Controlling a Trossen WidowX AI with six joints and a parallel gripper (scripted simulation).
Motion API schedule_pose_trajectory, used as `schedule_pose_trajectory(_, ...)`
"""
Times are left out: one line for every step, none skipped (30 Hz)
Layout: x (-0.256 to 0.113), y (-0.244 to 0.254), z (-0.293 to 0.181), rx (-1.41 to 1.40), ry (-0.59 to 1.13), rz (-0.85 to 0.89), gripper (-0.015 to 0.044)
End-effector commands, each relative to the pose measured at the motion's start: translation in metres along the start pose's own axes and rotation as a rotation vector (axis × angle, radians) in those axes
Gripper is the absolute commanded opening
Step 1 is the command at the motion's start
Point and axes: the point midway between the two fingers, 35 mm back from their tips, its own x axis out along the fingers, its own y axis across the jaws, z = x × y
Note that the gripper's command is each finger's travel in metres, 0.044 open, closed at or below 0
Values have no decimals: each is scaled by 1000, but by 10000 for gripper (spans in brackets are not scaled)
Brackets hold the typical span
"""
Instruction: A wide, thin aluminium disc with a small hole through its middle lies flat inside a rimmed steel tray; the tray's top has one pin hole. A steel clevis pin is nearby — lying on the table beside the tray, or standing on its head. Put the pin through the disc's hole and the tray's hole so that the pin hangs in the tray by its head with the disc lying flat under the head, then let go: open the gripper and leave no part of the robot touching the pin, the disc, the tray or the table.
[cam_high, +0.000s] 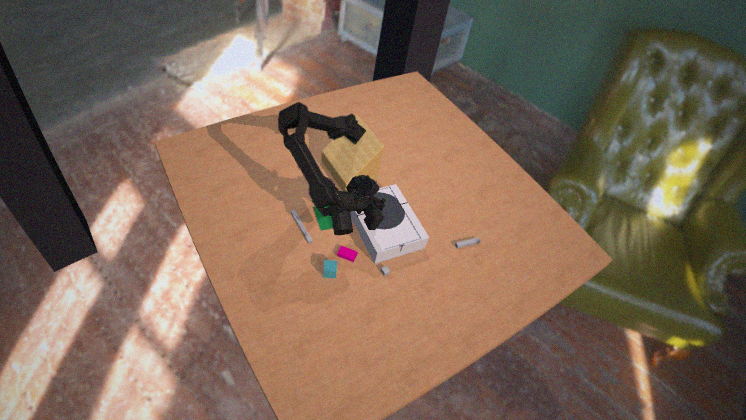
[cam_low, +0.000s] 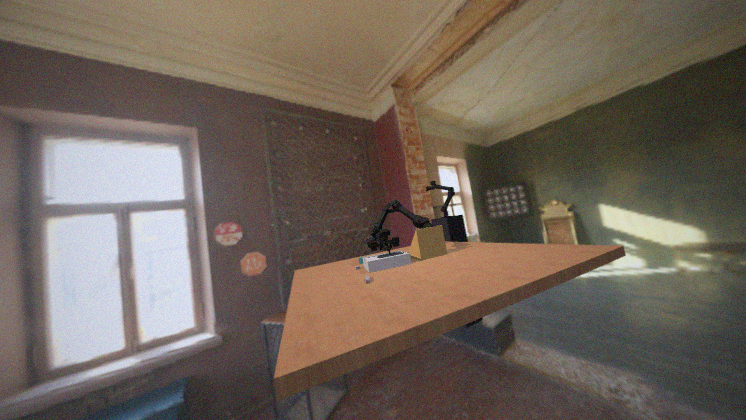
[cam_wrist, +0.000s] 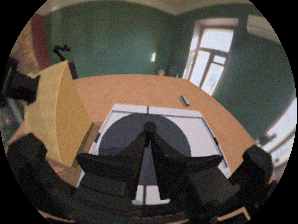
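Gripper (cam_high: 381, 210) (cam_low: 388, 252) (cam_wrist: 148, 133), one: my fingers nearly together, shut on the dark, round-headed pin (cam_wrist: 150, 127), above the disc; whether its shank is in the hole, I cannot tell. Across the worktop (cam_high: 469, 172) (cam_low: 443, 292) (cam_wrist: 135, 90), from the top view's left edge: grey rod (cam_high: 301, 226); green piece (cam_high: 323, 219); teal block (cam_high: 329, 268); magenta block (cam_high: 347, 253); tan block (cam_high: 350, 156) (cam_low: 431, 242) (cam_wrist: 52, 112); white tray (cam_high: 399, 240) (cam_low: 388, 261) (cam_wrist: 197, 130), bearing dark disc (cam_high: 395, 212) (cam_wrist: 120, 132); grey cylinder (cam_high: 467, 242) (cam_wrist: 185, 100), nearest the right corner.

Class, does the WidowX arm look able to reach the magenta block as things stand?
Probably not yet: its claw is shut on the pin, though nothing visible stands over the magenta block.
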Motion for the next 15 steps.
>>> schedule_pose_trajectory(1,0,-1,-2,-2,-1,0)
schedule_pose_trajectory(1,0,-2,-2,-3,-2,0)
schedule_pose_trajectory(2,0,-2,-3,-4,-2,0)
schedule_pose_trajectory(2,1,-3,-4,-5,-3,0)
schedule_pose_trajectory(2,1,-4,-5,-6,-4,0)
schedule_pose_trajectory(3,1,-4,-6,-6,-4,0)
schedule_pose_trajectory(3,1,-5,-7,-7,-5,0)
schedule_pose_trajectory(3,1,-5,-7,-8,-5,0)
schedule_pose_trajectory(4,1,-5,-7,-8,-5,0)
schedule_pose_trajectory(4,1,-5,-7,-8,-5,0)
schedule_pose_trajectory(4,1,-5,-7,-8,-5,0)
schedule_pose_trajectory(4,1,-5,-7,-8,-5,0)
schedule_pose_trajectory(4,1,-5,-7,-8,-5,0)
schedule_pose_trajectory(2,0,-5,-4,-2,-6,0)
schedule_pose_trajectory(2,0,-5,-4,-2,-6,0)
